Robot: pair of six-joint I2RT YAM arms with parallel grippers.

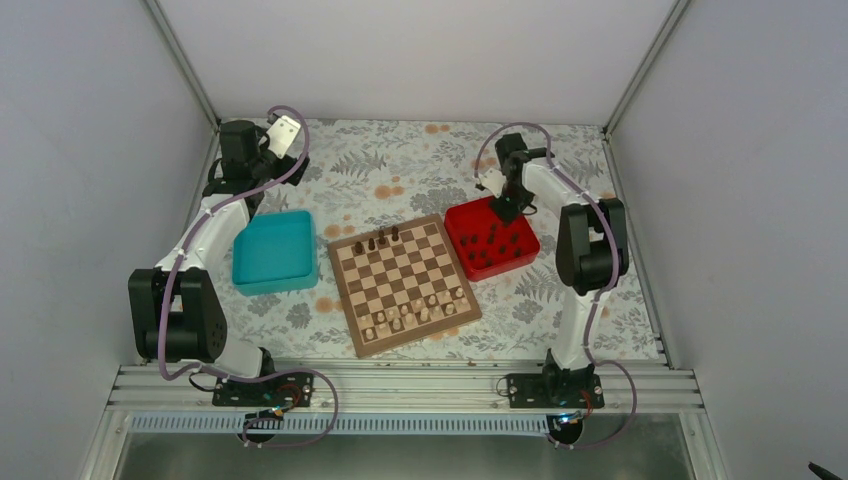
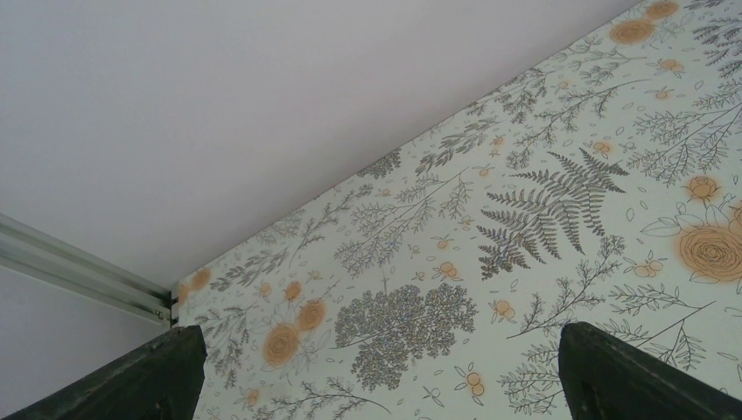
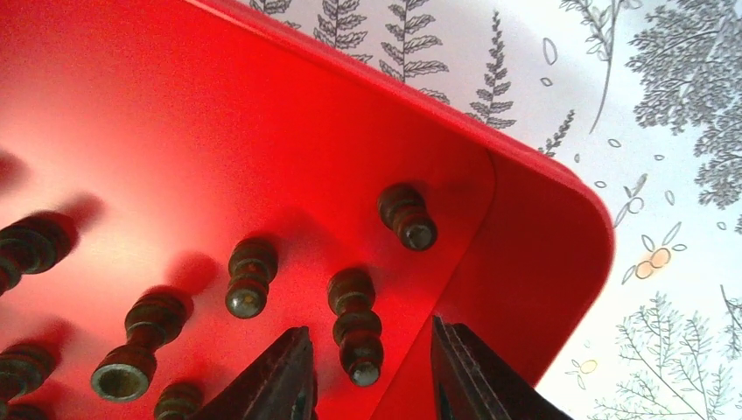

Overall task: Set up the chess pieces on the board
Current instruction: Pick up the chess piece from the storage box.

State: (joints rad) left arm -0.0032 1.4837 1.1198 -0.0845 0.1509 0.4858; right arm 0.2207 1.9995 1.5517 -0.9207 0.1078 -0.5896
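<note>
The dark chess pieces [image 1: 490, 240] mostly stood upright in the red tray [image 1: 530, 236], just off the board [image 1: 405, 275] at its 2 o'clock; a few stood along the board's far edge, towards 11 o'clock. Pale chessmen [image 1: 420, 310] filled the near rows. The right gripper [image 3: 369, 337] hung low inside the tray's corner, its fingers [image 3: 284, 372] parted on either side of one standing dark piece [image 3: 354, 324] without visibly touching it. The left gripper [image 2: 376, 367] was out at 10 o'clock beyond the teal tray [image 1: 272, 250], spread wide over the patterned cloth [image 2: 542, 201] with nothing between its fingers.
</note>
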